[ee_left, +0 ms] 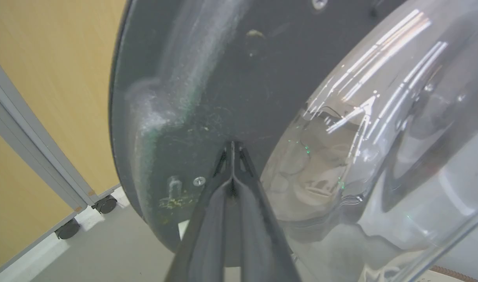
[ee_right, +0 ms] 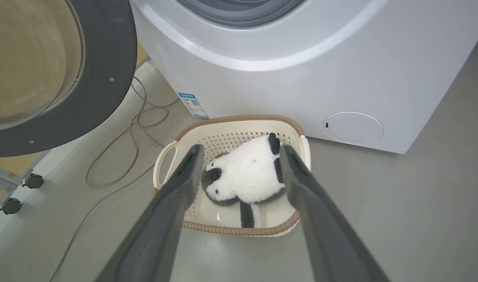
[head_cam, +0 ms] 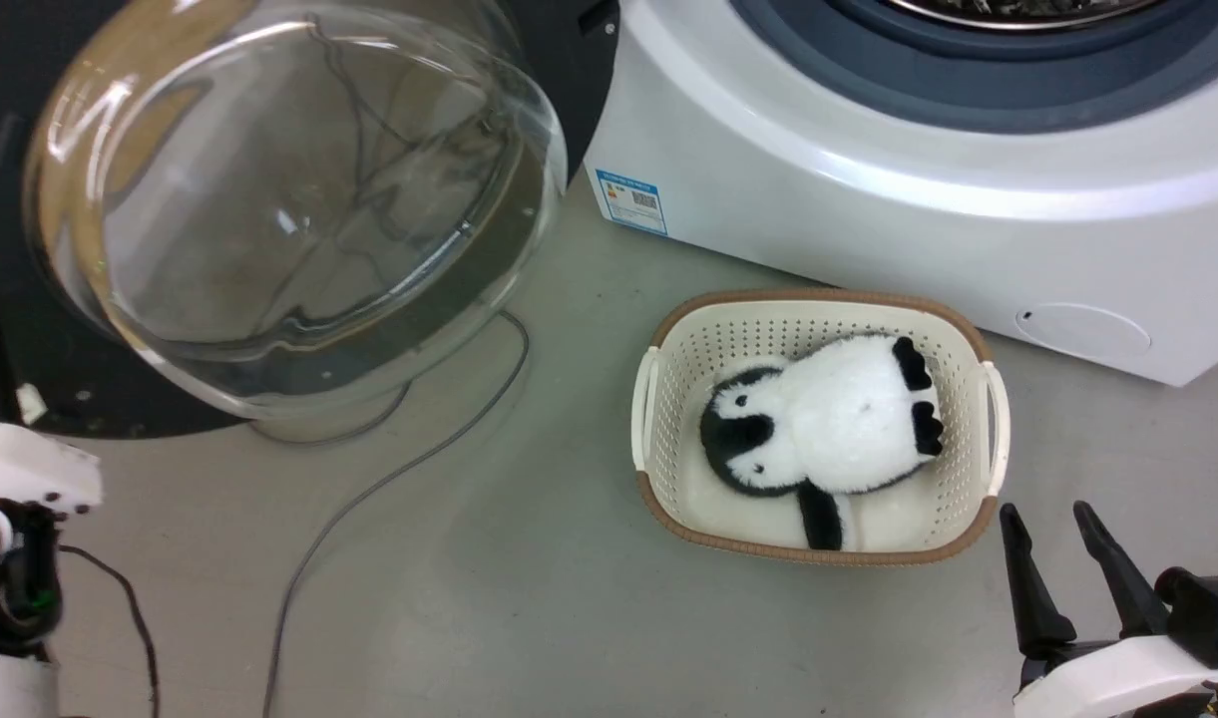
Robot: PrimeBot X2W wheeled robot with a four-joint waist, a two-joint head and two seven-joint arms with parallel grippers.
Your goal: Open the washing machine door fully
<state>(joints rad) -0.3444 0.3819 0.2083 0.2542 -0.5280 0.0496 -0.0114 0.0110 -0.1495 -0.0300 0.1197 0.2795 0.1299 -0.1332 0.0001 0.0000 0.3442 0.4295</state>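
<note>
Looks mostly done. Finds the washing machine door (head_cam: 289,199) swung well out to the left of the washing machine (head_cam: 868,179), drum mouth uncovered, glass bowl bulging outward. Shows the left jaws clenched on nothing, tips against the door's dark inner rim. Shows the right jaws released and empty near a basket (head_cam: 828,296) holding 1 plush toy (head_cam: 848,419). Probably leaves only a final push toward the hinge's stop; cannot tell how much swing remains.

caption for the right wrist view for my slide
Open right hand aimed at a cream basket holding a plush penguin, before the white washing machine, its door swung open.
</note>
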